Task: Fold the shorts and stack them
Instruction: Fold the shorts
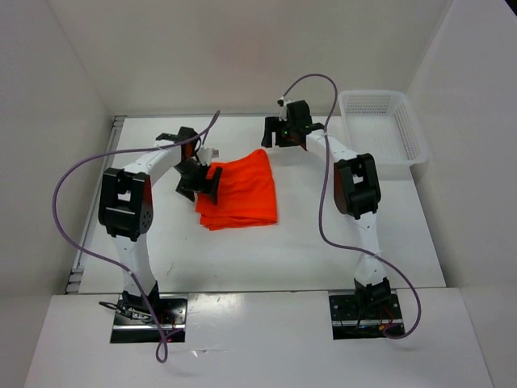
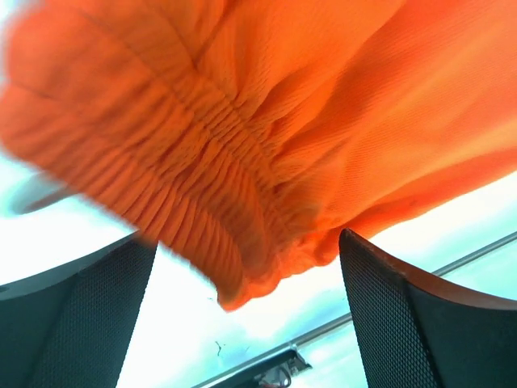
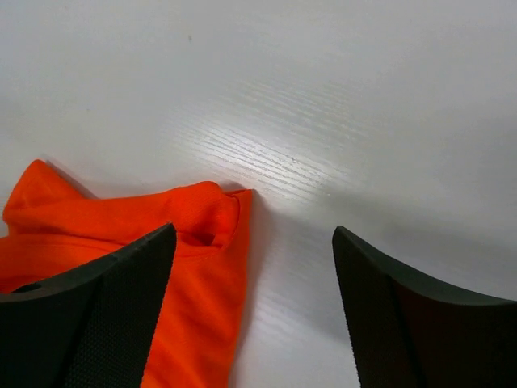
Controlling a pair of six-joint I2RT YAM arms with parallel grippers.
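Bright orange fabric shorts (image 1: 242, 194) are flanked by the left gripper (image 2: 246, 237) and right gripper (image 3: 254, 229), both spread wide, nothing clamped.

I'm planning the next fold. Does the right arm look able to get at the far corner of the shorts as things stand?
Probably yes. The right pincer is open, and that corner of the shorts lies on the table just ahead of its fingertips, with nothing in between.

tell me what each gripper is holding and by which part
Nothing is held. The left gripper is open around the waistband of the shorts without pinching it; the right gripper is open over the table beside a corner.
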